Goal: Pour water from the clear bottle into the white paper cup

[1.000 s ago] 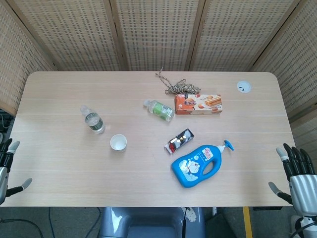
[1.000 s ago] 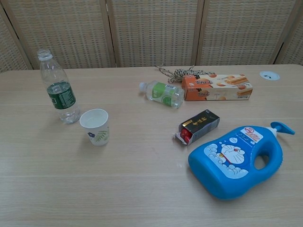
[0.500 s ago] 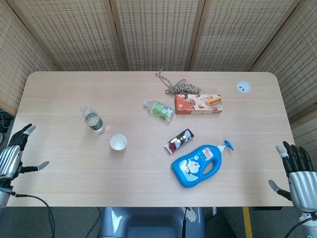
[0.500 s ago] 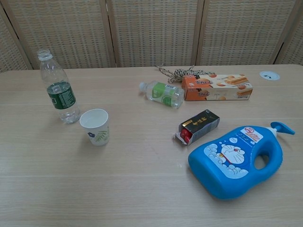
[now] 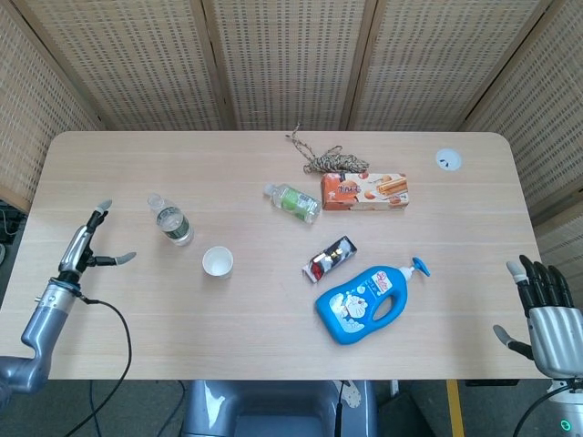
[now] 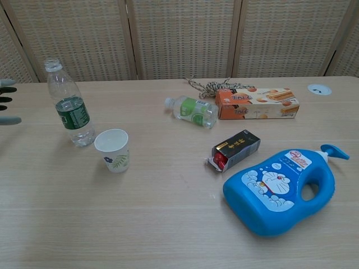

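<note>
Looking at my feeds, going left to right: my left hand [image 5: 86, 244] hangs over the tabletop's left edge, fingers spread apart and pointing up toward the far side, thumb sticking out sideways, holding nothing. In the chest view only its fingertips [image 6: 8, 89] poke in at the left border.

Near it, a bit in from the left edge, stands the clear bottle [image 6: 69, 104]: upright, see-through plastic, dark green label around the middle, and I can't make out whether there's a cap on the neck. Just beside it on the near-right side sits the white paper cup [image 6: 113, 149], upright, mouth open, small leafy print on its side. The two are close but not touching.

Around the middle of the tabletop [image 5: 182, 309] there's one small green-labelled bottle [image 5: 293, 202] lying on its side, one bundle of twine [image 5: 325, 159], one orange snack box [image 5: 365, 192], one small dark carton [image 5: 330, 259] and one blue pump jug [image 5: 368, 301] lying flat.

My right hand [image 5: 548, 317] sits off the near right corner, fingers straight and slightly parted, empty.
</note>
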Robot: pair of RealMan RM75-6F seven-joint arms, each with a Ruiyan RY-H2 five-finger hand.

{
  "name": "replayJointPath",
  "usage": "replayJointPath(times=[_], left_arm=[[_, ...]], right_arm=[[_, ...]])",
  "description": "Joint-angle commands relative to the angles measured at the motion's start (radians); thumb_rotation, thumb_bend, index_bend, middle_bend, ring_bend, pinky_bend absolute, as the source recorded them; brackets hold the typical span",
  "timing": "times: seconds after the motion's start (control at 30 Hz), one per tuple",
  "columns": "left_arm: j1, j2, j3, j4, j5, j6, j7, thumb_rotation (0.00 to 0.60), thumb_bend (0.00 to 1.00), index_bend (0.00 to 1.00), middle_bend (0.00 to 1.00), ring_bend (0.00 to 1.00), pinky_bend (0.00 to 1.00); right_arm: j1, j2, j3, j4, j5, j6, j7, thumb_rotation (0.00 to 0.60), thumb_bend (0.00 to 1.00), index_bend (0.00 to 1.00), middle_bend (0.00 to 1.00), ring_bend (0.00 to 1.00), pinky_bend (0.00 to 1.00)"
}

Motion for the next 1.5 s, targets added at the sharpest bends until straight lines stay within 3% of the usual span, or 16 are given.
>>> replayJointPath(times=[0.03,0.53,1.3,1.5], left_arm=[[-0.044,-0.074,-0.011,0.085,-0.009,-0.026,-0.061,0.600,0.00,0.00,0.00,0.00,0.00],[-0.179,-0.255,-0.037,0.297,-0.040,-0.148,-0.141,0.600,0.00,0.00,0.00,0.00,0.00],[-0.284,-0.361,-0.074,0.424,-0.071,-0.186,-0.186,0.600,0.00,0.00,0.00,0.00,0.00],[-0.305,-0.378,-0.091,0.443,-0.092,-0.215,-0.195,0.600,0.24,0.01,0.00,0.00,0.00]], right_arm=[[0.002,-0.001,0.002,0.002,0.004,-0.004,0.000,0.600,0.00,0.00,0.00,0.00,0.00],[0.016,-0.003,0.013,0.018,0.046,-0.033,0.022,0.600,0.00,0.00,0.00,0.00,0.00],[0.026,0.000,0.024,0.025,0.080,-0.049,0.039,0.600,0.00,0.00,0.00,0.00,0.00],[0.030,-0.004,0.026,0.030,0.090,-0.059,0.037,0.600,0.00,0.00,0.00,0.00,0.00]])
